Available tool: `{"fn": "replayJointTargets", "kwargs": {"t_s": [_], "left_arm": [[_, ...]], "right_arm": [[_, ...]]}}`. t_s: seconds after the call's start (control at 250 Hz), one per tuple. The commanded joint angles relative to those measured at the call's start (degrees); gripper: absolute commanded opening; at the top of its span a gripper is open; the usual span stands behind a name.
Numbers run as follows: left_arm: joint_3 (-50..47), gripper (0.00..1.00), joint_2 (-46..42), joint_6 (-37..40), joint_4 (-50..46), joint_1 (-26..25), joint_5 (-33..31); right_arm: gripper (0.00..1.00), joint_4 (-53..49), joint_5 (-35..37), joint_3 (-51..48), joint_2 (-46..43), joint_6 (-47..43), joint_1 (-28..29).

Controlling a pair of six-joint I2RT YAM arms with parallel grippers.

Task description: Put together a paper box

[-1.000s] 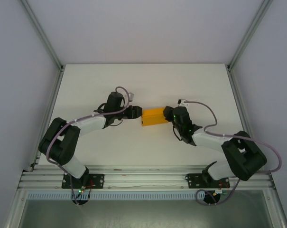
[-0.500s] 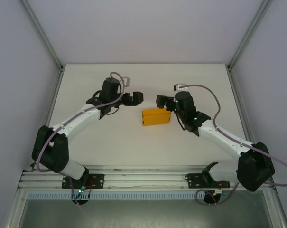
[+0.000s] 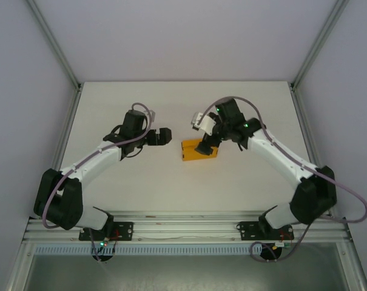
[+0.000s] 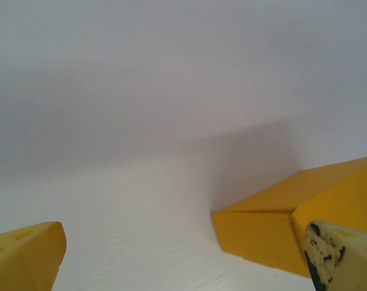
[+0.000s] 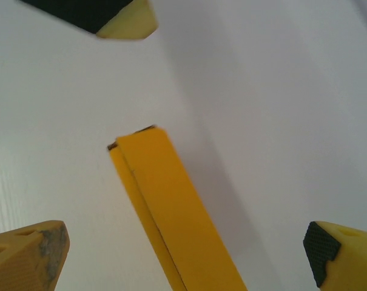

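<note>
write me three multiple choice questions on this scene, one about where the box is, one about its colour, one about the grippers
1. Where does the box lie on the table?
A. far left corner
B. near the middle
C. against the right edge

2. What colour is the box?
A. blue
B. white
C. orange

3. How do the left gripper and right gripper stand?
A. both open, holding nothing
B. both shut on the box
C. left shut on the box, right open

Answers:
1 B, the top view shows it mid-table.
2 C, the card is orange in the top and wrist views.
3 A, both wrist views show fingers spread wide, clear of the box.
</note>
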Motion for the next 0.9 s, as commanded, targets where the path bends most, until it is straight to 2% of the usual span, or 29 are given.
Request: {"fn": "replayJointTargets", "kwargs": {"t_s": [0.0, 0.168, 0.264, 0.46, 0.668, 0.787, 0.895], "left_arm": [[-2.69, 1.00, -3.28, 0.37, -3.17, -0.03, -3.56], [-5.63, 1.00, -7.23, -0.15, -5.93, -0.07, -9.38], [-6.66, 1.00, -9.01, -0.28, -6.97, 0.01, -11.46], [-7.97, 1.00, -11.66, -0.38, -7.88, 0.05, -13.88], [-8.77, 1.00, -13.43, -0.02, -8.60, 0.17, -15.10], [-9.33, 1.00, -13.99, -0.16, -8.46, 0.13, -15.22], [-9.47, 1.00, -14.19, -0.38, -8.47, 0.14, -14.99]], "right_arm": [[1.00, -15.74, -2.30, 6.78, 6.23, -15.20, 0.00], [1.00, -22.17, 4.72, 14.14, 17.11, -18.60, 0.64], [1.00, -22.32, 7.47, 16.71, 21.44, -18.27, 0.86], [0.99, -13.56, 11.63, 15.59, 26.91, -14.65, 2.06], [0.94, -4.51, 16.22, 9.99, 27.27, -13.06, 3.77], [0.82, -1.35, 16.55, 7.84, 26.86, -11.42, 3.89], [0.61, 2.91, 18.43, 5.44, 25.74, -10.24, 4.28]]}}
